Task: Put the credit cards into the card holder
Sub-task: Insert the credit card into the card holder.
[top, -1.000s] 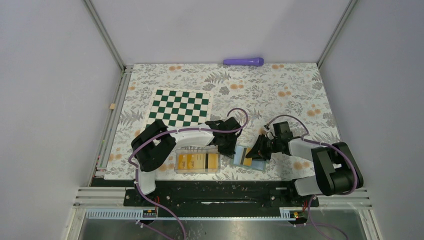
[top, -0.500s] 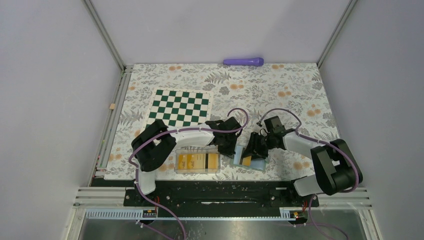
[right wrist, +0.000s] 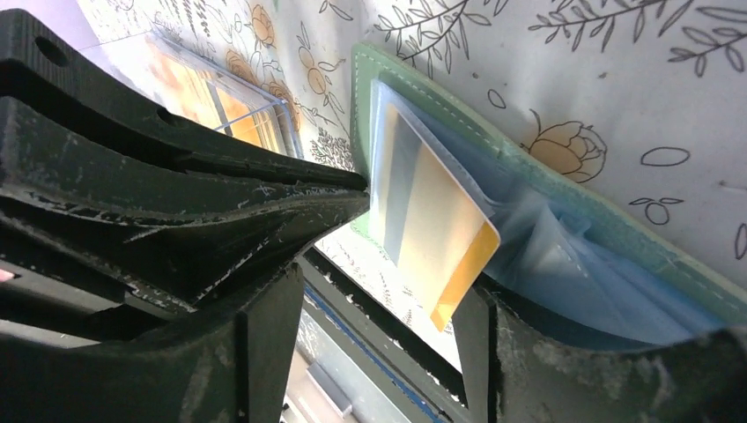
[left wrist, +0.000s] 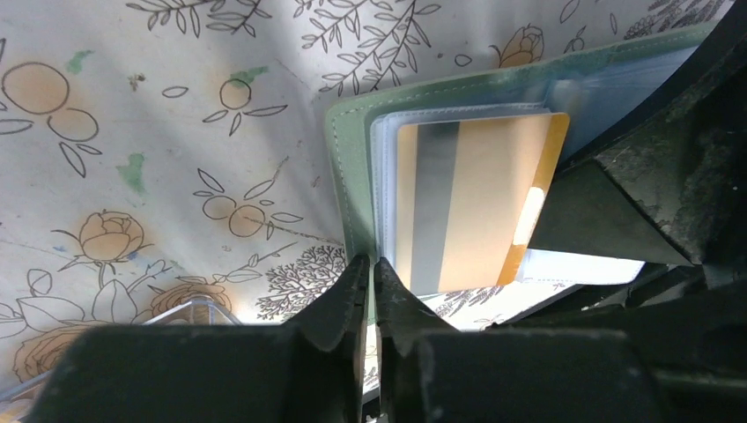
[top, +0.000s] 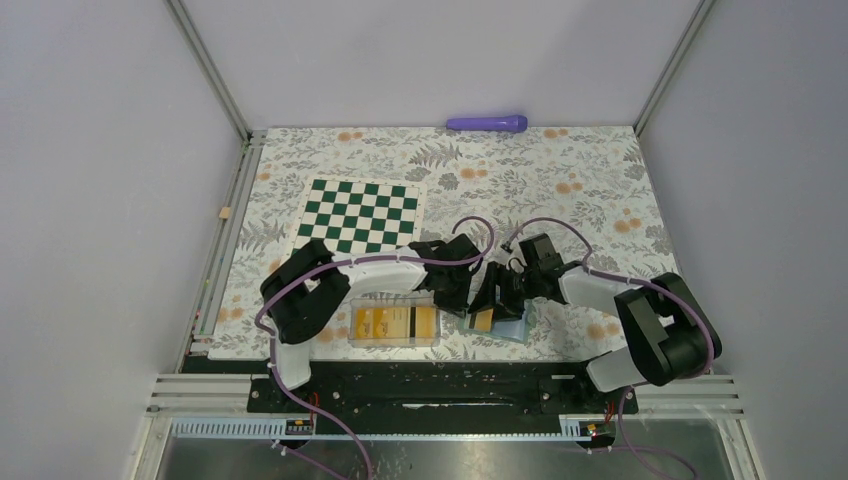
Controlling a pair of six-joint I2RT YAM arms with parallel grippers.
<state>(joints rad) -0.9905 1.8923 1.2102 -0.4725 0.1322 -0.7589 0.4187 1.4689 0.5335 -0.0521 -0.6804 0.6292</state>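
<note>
card being pushed into the holder

top view: over the last second the right gripper [top: 492,300] has swept in toward the left gripper [top: 455,287] and now stands just beside it. the card [top: 484,320] has come along and lies under its tips, over the holder [top: 515,327]. the box [top: 395,323] sits on the other side of the left gripper.

left wrist: the left fingers are pressed together, tips on the holder's green edge [left wrist: 346,176]. whether they nip it i cannot tell. just past the tips lies the card [left wrist: 467,203], stripe up, one end under a clear sleeve. a right finger [left wrist: 599,203] touches its other end.

right wrist: the right fingers are spread, with the card's free corner [right wrist: 458,273] between them, not pinched.

so the carry looks finished and the push-in looks under way. the card seems only partly seated, so more pushing is likely needed while the holder stays pinned.
</note>
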